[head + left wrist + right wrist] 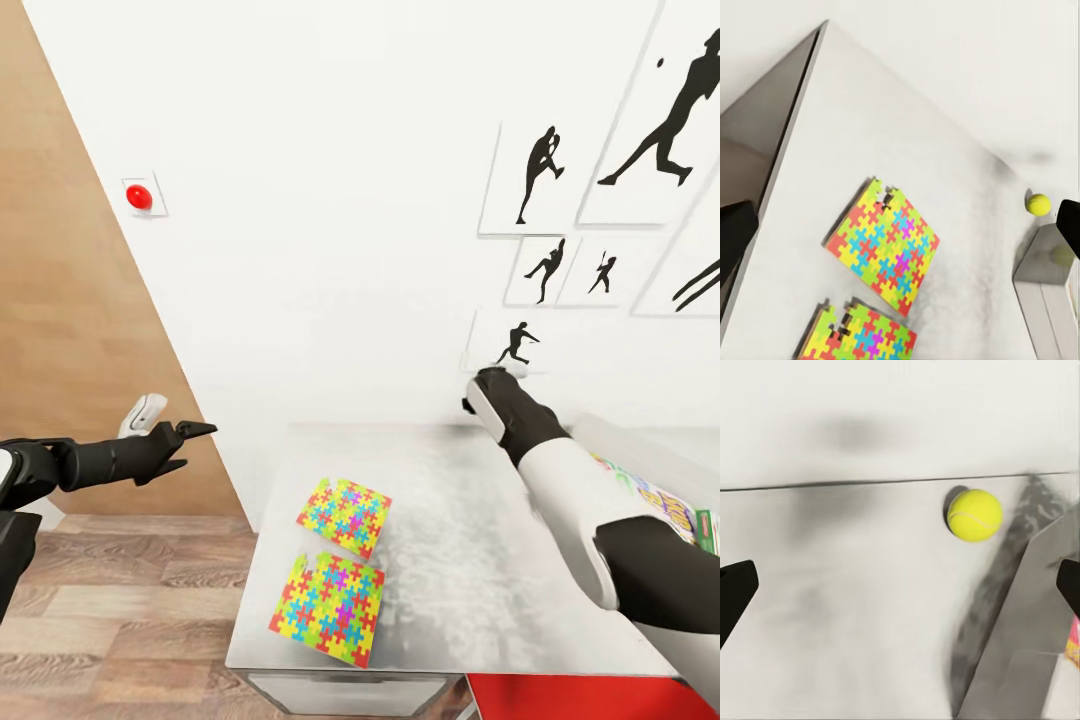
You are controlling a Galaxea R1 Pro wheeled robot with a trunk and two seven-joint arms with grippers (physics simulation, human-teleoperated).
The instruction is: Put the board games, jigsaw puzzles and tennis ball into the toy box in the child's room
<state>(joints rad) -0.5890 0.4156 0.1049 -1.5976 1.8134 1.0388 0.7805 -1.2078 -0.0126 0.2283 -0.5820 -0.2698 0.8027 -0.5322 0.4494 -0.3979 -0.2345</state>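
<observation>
Two jigsaw puzzles (345,515) (330,605) lie flat one behind the other on the left part of the pale table (470,560); the left wrist view shows them too (885,244) (859,337). The tennis ball (975,514) (1038,203) rests by the wall, just beside the corner of the grey toy box (1020,652) (1042,270). My right gripper (900,589) hangs open above the table, short of the ball. A colourful board game (672,512) shows past my right forearm. My left gripper (190,440) is open in the air, left of the table.
A wooden panel (70,330) stands at the left with a red button (138,196) on the white wall beside it. Black sports pictures (540,175) hang above the table. A red chair (580,695) sits at the table's near edge. Plank floor (130,610) lies to the left.
</observation>
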